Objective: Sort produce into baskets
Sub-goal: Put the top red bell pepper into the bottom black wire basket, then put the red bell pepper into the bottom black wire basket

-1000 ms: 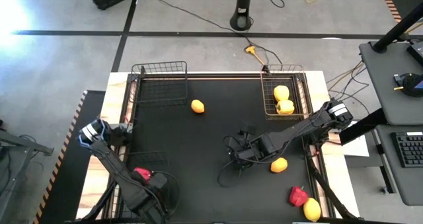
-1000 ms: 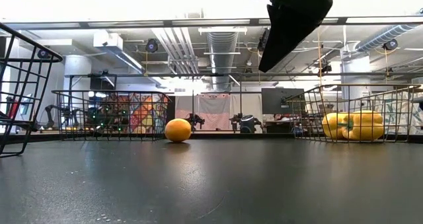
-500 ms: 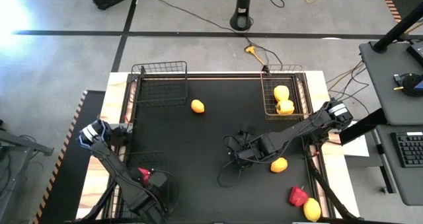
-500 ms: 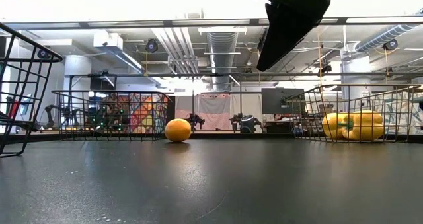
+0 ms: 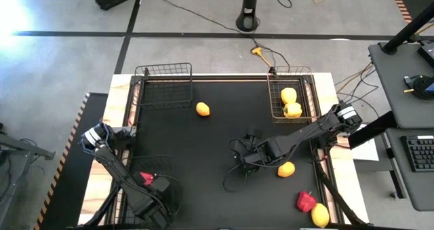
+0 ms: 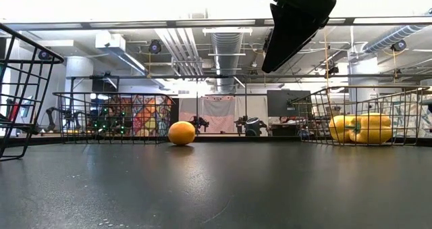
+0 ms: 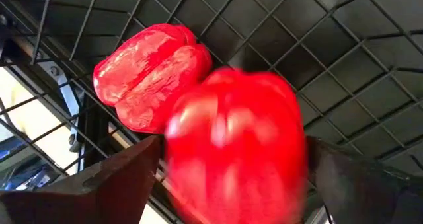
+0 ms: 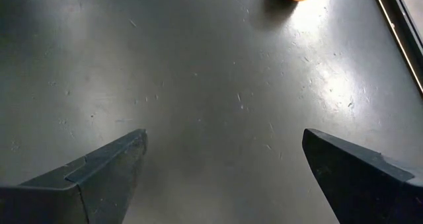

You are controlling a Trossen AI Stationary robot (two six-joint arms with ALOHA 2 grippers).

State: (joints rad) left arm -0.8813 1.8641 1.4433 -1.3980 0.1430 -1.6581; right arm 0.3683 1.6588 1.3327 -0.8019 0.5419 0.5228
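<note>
Black matting covers the table (image 5: 203, 155), which is framed by a pale wooden edge and stands on a grey floor crossed by cables. At the far left corner a dark wire basket (image 5: 163, 85) is seen with nothing visible in it, and just beside it, on the mat, a yellow-orange oval (image 5: 203, 108) lies alone (it also shows in the low view (image 6: 181, 132), in front of the basket's mesh). At the far right a coppery basket (image 5: 291, 94) holds two yellow peppers (image 5: 291, 102), seen through its wires in the low view (image 6: 360, 129).

Over the near left corner the left gripper (image 7: 231, 184) is held above a third dark basket (image 5: 154, 163), and a red pepper (image 7: 234, 154) is grasped between its fingers (image 7: 109, 184); a second red pepper (image 7: 149, 75) lies on the basket's mesh just behind it. From above, only a patch of red (image 5: 144, 179) is seen beside the left arm.

Near the table's middle the right gripper (image 8: 221, 178) is held above bare mat with its fingers (image 8: 79, 181) spread wide and nothing between them. Another yellow-orange oval (image 5: 286, 169) lies just beside that arm. At the near right corner a red pepper (image 5: 305, 201) and a yellow piece (image 5: 319, 215) lie touching.
</note>
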